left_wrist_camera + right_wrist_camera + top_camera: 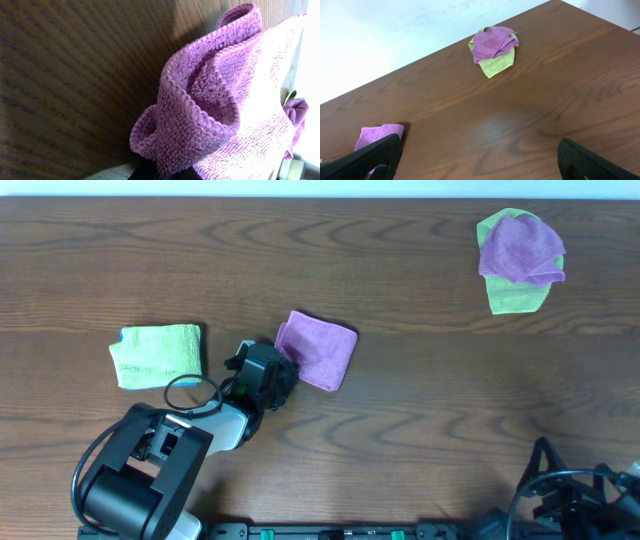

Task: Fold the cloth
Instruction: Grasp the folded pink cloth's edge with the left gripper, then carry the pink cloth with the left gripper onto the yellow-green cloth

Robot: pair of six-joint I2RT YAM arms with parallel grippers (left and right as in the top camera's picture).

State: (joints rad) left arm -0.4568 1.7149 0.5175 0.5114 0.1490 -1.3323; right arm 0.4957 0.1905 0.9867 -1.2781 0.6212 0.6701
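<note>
Wooden table (420, 290) bears a folded purple cloth (318, 350); its edge curls upward.

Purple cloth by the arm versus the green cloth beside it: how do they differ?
The purple cloth lies turned at an angle; the green cloth sits square to the table edge. The purple cloth's edge is bunched up at the jaws of the left arm; the green cloth lies flat, untouched. Both are folded and similar in size.

Prob. robot lab: bare wood table (420, 430), mounted arms (150, 470).
</note>
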